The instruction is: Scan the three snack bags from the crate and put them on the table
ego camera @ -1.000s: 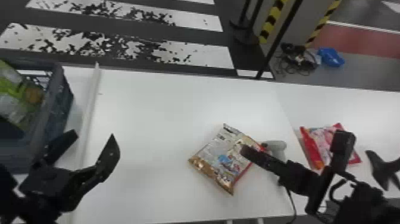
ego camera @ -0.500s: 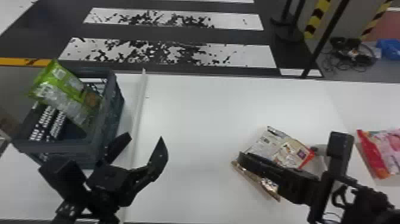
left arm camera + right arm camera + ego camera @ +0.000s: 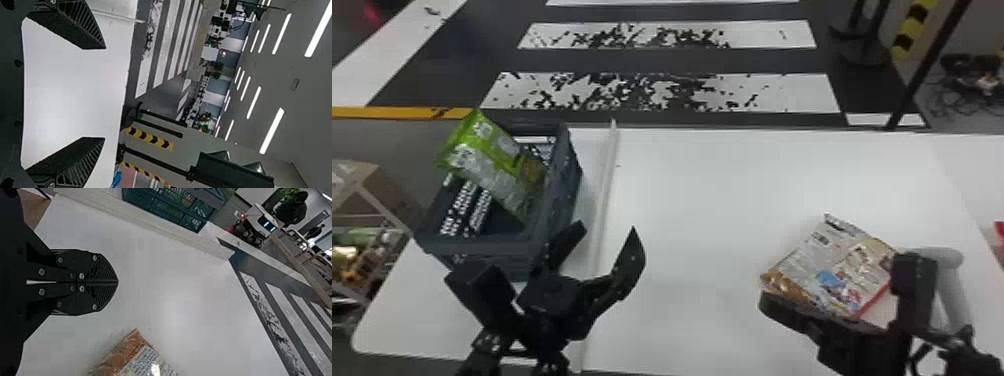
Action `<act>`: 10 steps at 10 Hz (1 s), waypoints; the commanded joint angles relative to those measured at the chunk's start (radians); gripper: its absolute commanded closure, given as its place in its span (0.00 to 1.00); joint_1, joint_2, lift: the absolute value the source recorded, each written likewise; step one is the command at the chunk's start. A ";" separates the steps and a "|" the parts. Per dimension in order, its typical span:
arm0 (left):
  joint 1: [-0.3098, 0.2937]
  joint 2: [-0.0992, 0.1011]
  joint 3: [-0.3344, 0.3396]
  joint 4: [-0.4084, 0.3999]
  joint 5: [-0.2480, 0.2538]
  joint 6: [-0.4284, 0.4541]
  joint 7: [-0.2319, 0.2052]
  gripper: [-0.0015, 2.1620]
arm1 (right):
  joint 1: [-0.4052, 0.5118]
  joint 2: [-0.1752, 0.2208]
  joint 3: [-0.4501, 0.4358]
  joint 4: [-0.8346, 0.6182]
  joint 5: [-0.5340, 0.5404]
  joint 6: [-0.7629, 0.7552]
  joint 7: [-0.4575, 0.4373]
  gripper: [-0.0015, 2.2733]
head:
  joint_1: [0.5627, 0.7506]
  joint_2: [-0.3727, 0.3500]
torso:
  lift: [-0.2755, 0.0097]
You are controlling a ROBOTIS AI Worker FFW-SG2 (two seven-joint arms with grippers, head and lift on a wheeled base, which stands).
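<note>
On the table (image 3: 702, 225), a snack bag (image 3: 832, 265) hides partly behind the clenched right pincer (image 3: 769, 303); the left pincer (image 3: 607, 230) gapes.

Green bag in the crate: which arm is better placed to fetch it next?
Probably the left. The left pincer is open near the crate, where the green bag sticks up past the rim. The right pincer is shut and farther off, by the other snack bag.

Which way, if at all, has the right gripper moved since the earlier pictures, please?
Yes: against the table's white strip, the right gripper has moved left; its tip, earlier seen over the snack bag, is now by its left corner.
</note>
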 commanded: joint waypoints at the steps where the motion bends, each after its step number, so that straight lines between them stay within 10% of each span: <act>1: -0.018 -0.001 -0.010 0.016 0.001 0.002 0.000 0.02 | 0.013 -0.003 -0.024 0.019 0.006 0.000 0.000 0.90 | 0.70 0.63 | 0.64; 10: -0.024 -0.001 -0.023 0.022 0.004 0.002 -0.003 0.02 | 0.005 -0.011 -0.191 0.108 0.006 -0.003 0.005 0.90 | 0.70 0.39 | 0.64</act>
